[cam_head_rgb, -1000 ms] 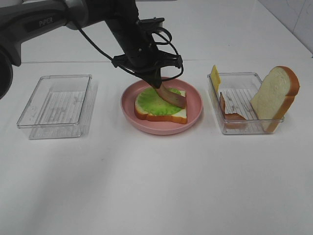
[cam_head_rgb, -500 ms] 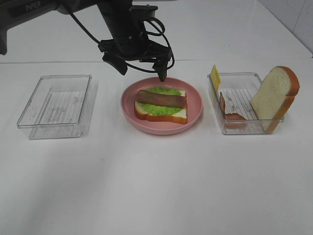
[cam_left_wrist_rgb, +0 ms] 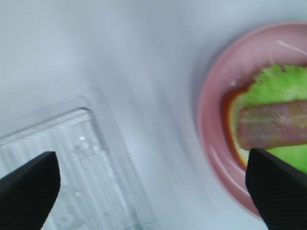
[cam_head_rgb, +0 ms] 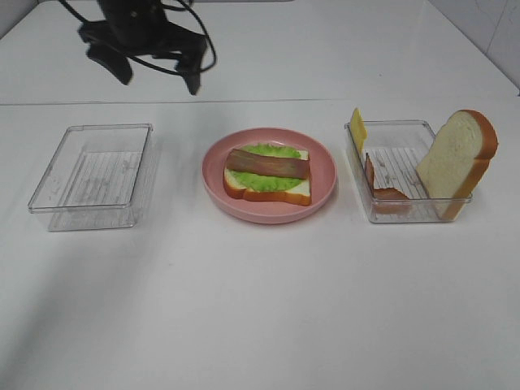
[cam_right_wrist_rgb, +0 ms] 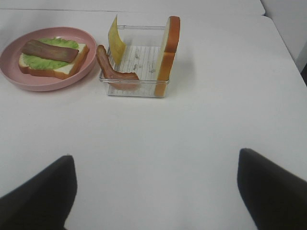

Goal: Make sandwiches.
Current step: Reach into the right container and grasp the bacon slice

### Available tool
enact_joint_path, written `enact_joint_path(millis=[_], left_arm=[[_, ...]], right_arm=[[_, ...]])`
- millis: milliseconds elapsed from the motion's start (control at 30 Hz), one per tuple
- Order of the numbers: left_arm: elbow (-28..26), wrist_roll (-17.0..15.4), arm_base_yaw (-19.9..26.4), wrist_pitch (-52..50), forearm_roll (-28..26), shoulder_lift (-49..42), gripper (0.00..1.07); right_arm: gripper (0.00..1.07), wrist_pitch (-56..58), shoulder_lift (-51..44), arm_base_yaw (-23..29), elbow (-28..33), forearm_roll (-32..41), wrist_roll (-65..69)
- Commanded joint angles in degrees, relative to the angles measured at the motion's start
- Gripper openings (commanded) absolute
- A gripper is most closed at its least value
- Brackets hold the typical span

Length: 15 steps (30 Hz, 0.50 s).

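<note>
Upper left of the frame, the left gripper (cam_head_rgb: pixel 158 84) hangs spread apart, empty; the right gripper (cam_right_wrist_rgb: pixel 156 158) is likewise apart. Mid-frame, the bacon strip (cam_head_rgb: pixel 267 163) lies, seemingly flat, on the lettuce (cam_head_rgb: pixel 252 180).

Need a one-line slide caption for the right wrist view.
Half-built sandwich on the pink plate; cheese slice, bacon strip and bread slice wait in the clear tray beside it.

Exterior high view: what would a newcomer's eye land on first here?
The half-built sandwich on the pink plate at centre, topped with green lettuce and one bacon strip. Next, the bread slice propped on edge in the right tray, and the left gripper hanging open at the far left.
</note>
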Motion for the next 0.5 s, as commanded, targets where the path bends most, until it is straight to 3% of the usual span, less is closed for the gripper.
enact_joint_path(millis=[33,133,300,500], left_arm=[[0.17,1.49,7.33,3.78,-0.23,-2.52,1.01],[0.17,1.6,9.11,3.78,-0.46,-3.15,1.0],[0.17,2.92,15.99,3.78,-3.55,-4.41,1.0],[1.72,3.61,16.27,3.78,-4.18,-8.77,0.99]], right_arm=[[0.82,-0.17,-1.15,0.11,0.06,-0.34,0.0],[0.82,-0.17,-1.15,0.11,0.06,-0.34,0.0],[0.82,-0.17,-1.15,0.11,0.06,-0.34,0.0],[0.82,-0.17,-1.15,0.11,0.06,-0.34,0.0]])
